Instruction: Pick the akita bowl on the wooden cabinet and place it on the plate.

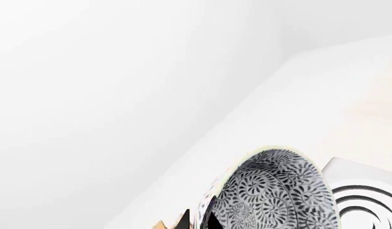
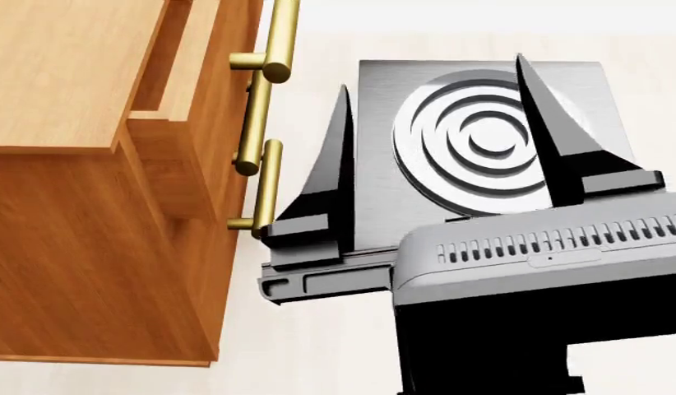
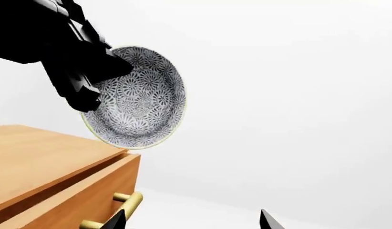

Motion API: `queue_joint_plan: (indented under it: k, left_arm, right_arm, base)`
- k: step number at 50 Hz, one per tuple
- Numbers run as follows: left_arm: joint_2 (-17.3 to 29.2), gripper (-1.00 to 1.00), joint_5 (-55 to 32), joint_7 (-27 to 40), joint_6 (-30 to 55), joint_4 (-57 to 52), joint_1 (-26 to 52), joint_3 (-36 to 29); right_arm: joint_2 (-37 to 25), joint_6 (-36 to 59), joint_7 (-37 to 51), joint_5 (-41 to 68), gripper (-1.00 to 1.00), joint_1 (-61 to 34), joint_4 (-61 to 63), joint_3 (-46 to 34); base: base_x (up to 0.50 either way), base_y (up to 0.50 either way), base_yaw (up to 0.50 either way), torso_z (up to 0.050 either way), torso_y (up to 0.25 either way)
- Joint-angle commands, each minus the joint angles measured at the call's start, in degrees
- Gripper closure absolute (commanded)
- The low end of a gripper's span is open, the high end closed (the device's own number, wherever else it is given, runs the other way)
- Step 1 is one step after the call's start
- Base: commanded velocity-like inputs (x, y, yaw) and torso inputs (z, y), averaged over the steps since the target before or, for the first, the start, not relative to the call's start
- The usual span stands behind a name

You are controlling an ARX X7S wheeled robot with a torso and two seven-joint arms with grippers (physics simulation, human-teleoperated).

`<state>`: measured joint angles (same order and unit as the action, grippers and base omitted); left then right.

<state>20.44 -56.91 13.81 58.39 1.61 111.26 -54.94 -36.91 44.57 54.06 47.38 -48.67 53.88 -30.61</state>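
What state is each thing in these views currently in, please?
akita bowl: lifted clear of the cabinet top, tipped on edge, held by the left gripper.
wooden cabinet: top drawer slightly pulled out.
right gripper: open, empty, above the stove.
plate: not in view.

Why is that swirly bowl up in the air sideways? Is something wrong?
It looks odd but isn't broken: the left gripper holds the patterned bowl by its rim, tipped on edge above the wooden cabinet.
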Motion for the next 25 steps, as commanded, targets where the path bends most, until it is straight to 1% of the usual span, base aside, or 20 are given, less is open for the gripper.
queue_joint_plan:
  k: [1, 4, 17, 25]
  left_arm:
    - [2.0, 1.00, 0.4, 0.5, -1.5, -3.8, -2.8, 0.6]
    - [2.7, 1.00, 1.2, 0.6, -2.2, -4.4, -4.2, -0.2]
    - [4.3, 1.00, 1.1, 0.8, -3.9, -6.1, -6.6, 0.3]
    - [5.1, 1.00, 1.1, 0.9, -4.5, -7.0, -7.5, 0.4]
  right_arm:
    - [1.2, 2.2, -0.8, 1.9, -1.00, -4.5, -1.6, -0.7]
    - [1.2, 2.3, -0.9, 2.1, -1.00, -4.9, -1.8, -0.6]
    - [1.5, 4.0, -0.7, 2.9, -1.00, -7.5, -2.2, -1.0]
    - [1.7, 3.1, -1.7, 1.7, -1.00, -7.1, -3.6, -1.9]
  base:
    - [0.00, 0.00, 0.00, 0.000, 0.000]
    - [0.00, 0.00, 0.00, 0.000, 0.000]
    - [0.00, 0.00, 0.00, 0.000, 0.000]
    - [0.00, 0.00, 0.00, 0.000, 0.000]
